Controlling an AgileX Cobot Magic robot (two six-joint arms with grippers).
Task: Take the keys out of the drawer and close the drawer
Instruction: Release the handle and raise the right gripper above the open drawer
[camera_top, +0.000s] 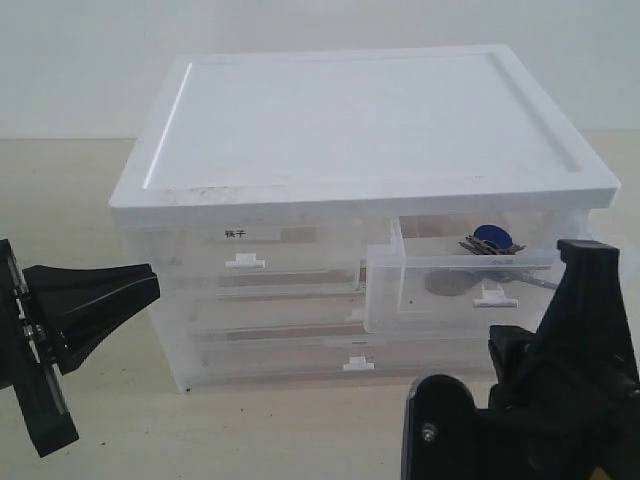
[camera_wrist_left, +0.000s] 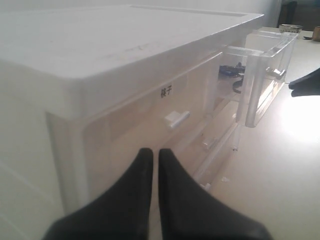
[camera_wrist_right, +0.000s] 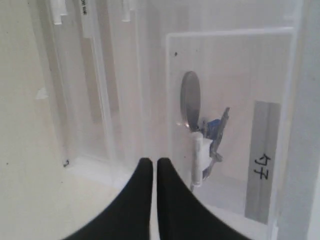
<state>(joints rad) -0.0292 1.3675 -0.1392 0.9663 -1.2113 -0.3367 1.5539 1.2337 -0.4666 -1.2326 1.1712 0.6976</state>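
cabinet (camera_top: 350, 130): stands on a pale table (camera_top: 60, 190), with a white top and translucent drawers across the front.

drawer (camera_top: 440, 300): sticks out of the upper right slot, open at the top, with its white tab handle (camera_top: 492, 296) facing forward. bears a greyish label (camera_wrist_right: 262, 165) with black characters, plain in the right wrist view.

keys (camera_top: 492, 243): lie inside the drawer on its floor, toward the back, with the blue fob (camera_top: 489, 235) resting on the silver blades. show through the clear wall from the left wrist camera as keys (camera_wrist_left: 229, 70) and through the drawer front from the right wrist camera as keys (camera_wrist_right: 214, 135), just behind the handle (camera_wrist_right: 197, 157).

twin drawer (camera_top: 270, 260): sits shut in the upper left slot, beside the open one, with a label in black characters (camera_top: 236, 233) above its tab.

left gripper (camera_top: 152, 283): hangs at the left of the exterior view, before the cabinet's lower left corner and well apart from the drawer. fingers (camera_wrist_left: 142, 165) pressed together with only a thin slit between, gripping nothing, and pointing at the twin drawer.

right gripper (camera_top: 585, 255): stands just beside the drawer's right front corner; contact cannot be told. fingers (camera_wrist_right: 142, 172) likewise closed to a thin slit, empty, and aimed at the drawer front near the handle.
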